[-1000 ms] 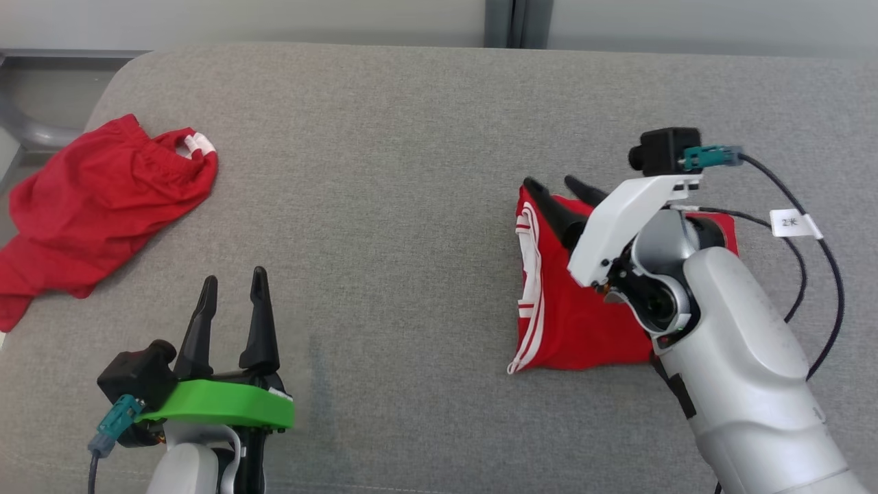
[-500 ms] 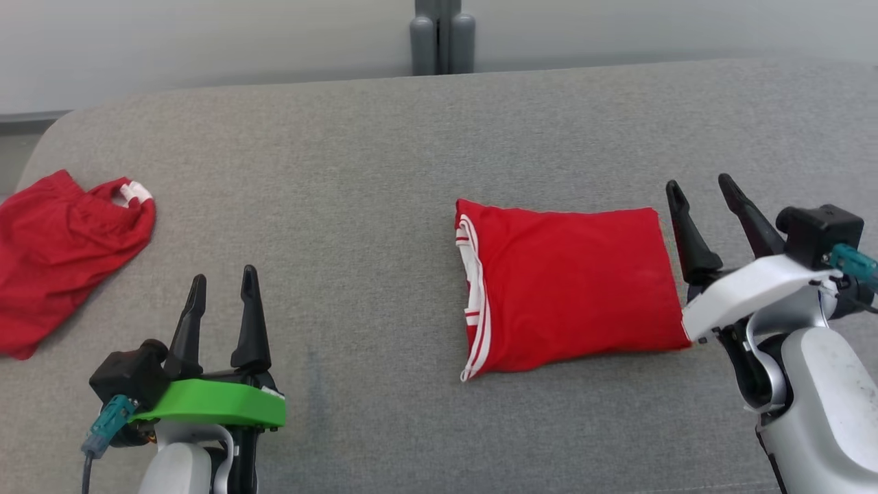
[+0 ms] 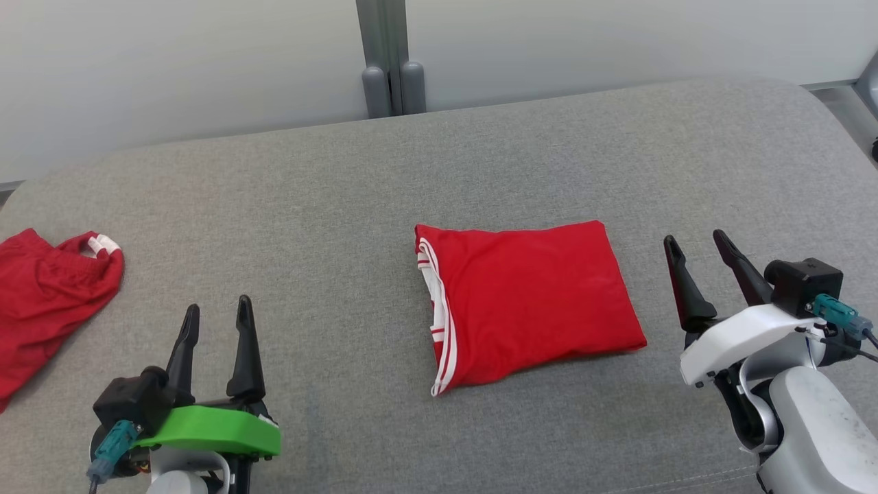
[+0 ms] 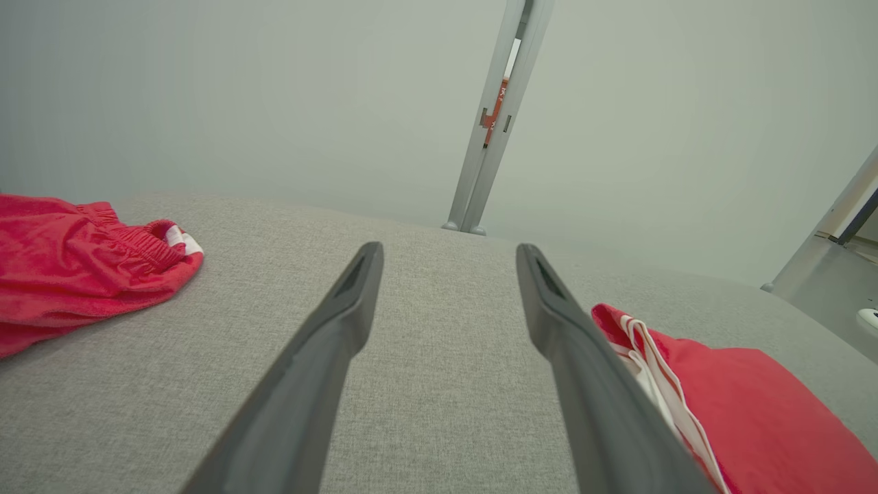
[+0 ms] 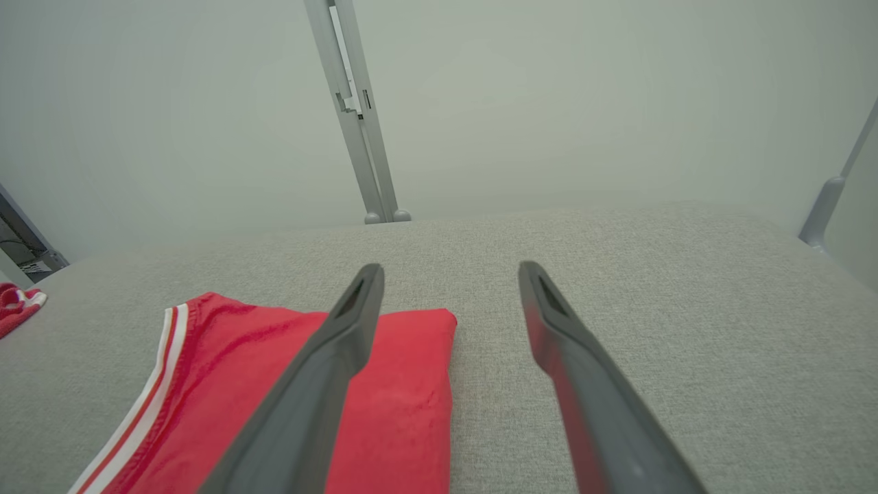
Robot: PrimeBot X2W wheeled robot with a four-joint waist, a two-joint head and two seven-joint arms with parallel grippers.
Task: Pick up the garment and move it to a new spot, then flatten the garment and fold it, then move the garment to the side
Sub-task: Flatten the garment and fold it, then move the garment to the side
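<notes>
At the left edge of the grey woven-fabric cushioned pad (image 3: pixel 329 192) lies a crumpled red cloth with a gathered elastic band and a small white tag (image 3: pixel 51 295). It is loosely bunched, and part of it runs out of the head view.

Near the front left corner sits the left gripper (image 3: pixel 217 305), on its green mount. Its two dark fingers point toward the far edge and stand wide apart with nothing between them. Bare pad lies on both sides of it, and it is well apart from both red pieces.

Right of the pad's middle is the folded red garment with white stripe trim (image 3: pixel 528 302). It lies flat as a neat rectangle, with the striped edge facing left and the plain folded edge facing right.

Just beside that plain edge, and not touching it, is the right gripper (image 3: pixel 693 238) on its white mount. Its fingers are spread wide and hold nothing.

Behind the pad's far edge, an upright grey metal post (image 3: pixel 386 62) stands against the pale wall.
</notes>
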